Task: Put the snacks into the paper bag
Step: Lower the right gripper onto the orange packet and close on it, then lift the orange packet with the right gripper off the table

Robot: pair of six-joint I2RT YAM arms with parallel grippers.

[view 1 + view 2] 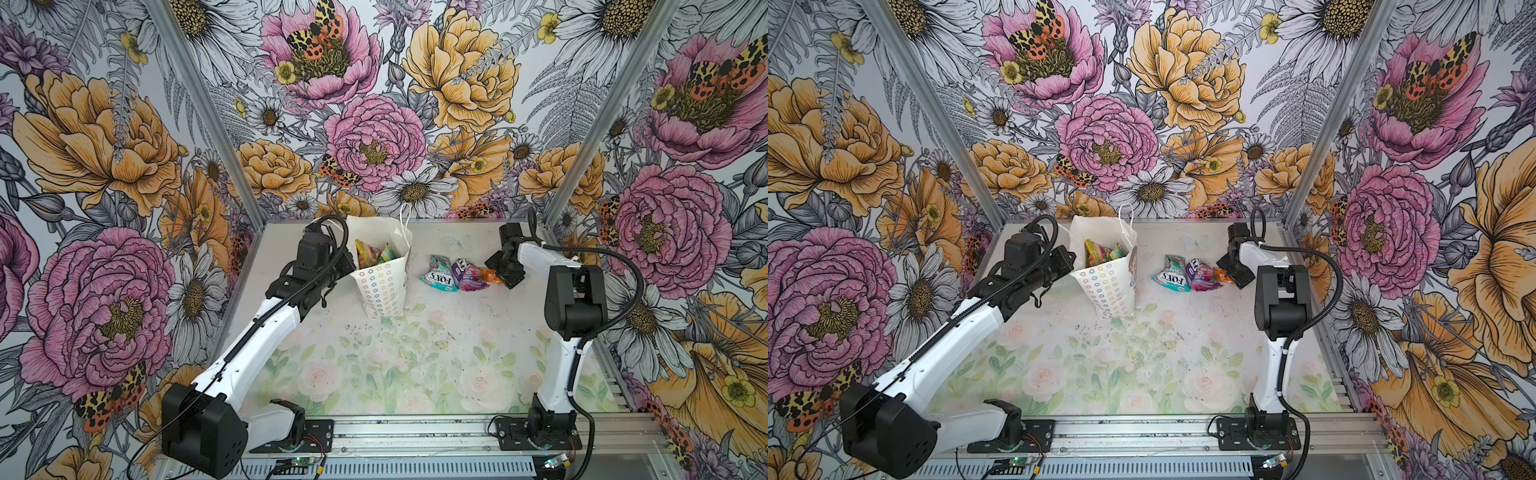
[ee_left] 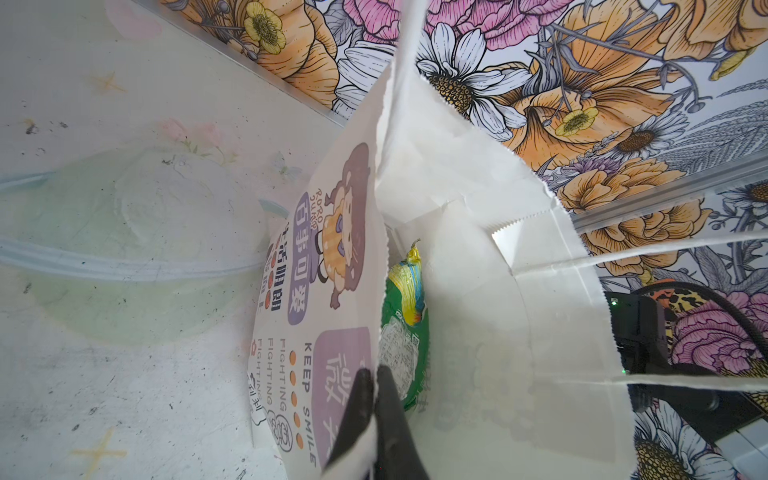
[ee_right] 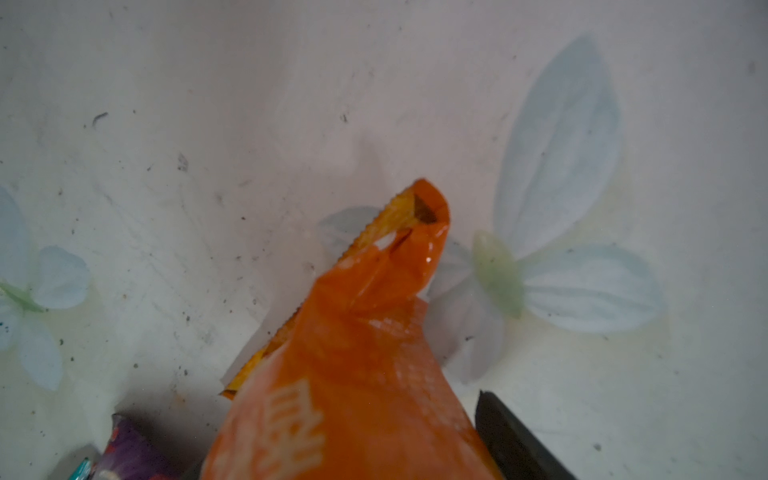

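Observation:
The white paper bag (image 1: 380, 286) (image 1: 1111, 286) stands upright at the back middle of the table, mouth open, with several snacks (image 1: 372, 253) (image 1: 1100, 251) inside. My left gripper (image 1: 348, 266) (image 2: 375, 374) is shut on the bag's rim, pinching the printed face; a green packet (image 2: 405, 332) shows inside. To the bag's right lie a teal FOX'S packet (image 1: 438, 274) (image 1: 1171, 274), a purple packet (image 1: 469, 276) (image 1: 1202, 274) and an orange packet (image 1: 490, 275) (image 3: 365, 353). My right gripper (image 1: 505, 272) (image 1: 1237, 272) straddles the orange packet. One finger (image 3: 511, 440) stands close beside it; the other finger is hidden.
Flowered walls and metal corner posts (image 1: 582, 158) close in the table on three sides. An aluminium rail (image 1: 415, 432) with both arm bases runs along the front edge. The purple packet (image 3: 129, 453) lies right beside the orange one.

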